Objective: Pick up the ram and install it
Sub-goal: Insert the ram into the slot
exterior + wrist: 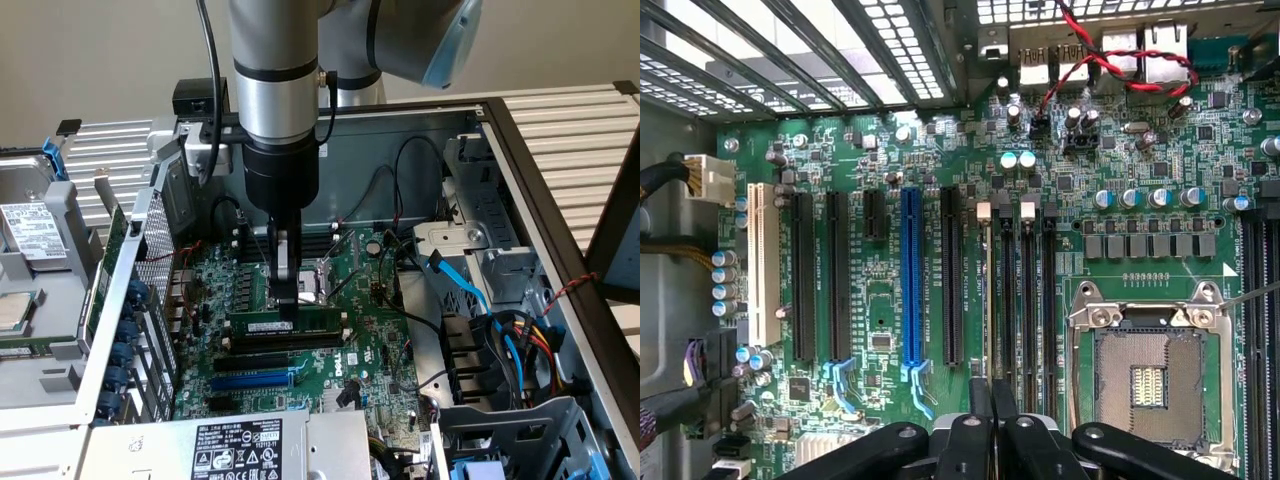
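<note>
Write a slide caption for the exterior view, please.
Robot tool grips the ram, standing on edge on the motherboard inside an open computer case.

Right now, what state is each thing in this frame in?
ram: upright on edge at a memory slot, gripped; whether fully seated cannot be told.
gripper: shut on the ram's top edge.
blue slot: empty.
CPU socket: empty, uncovered.
computer case: open.
</note>
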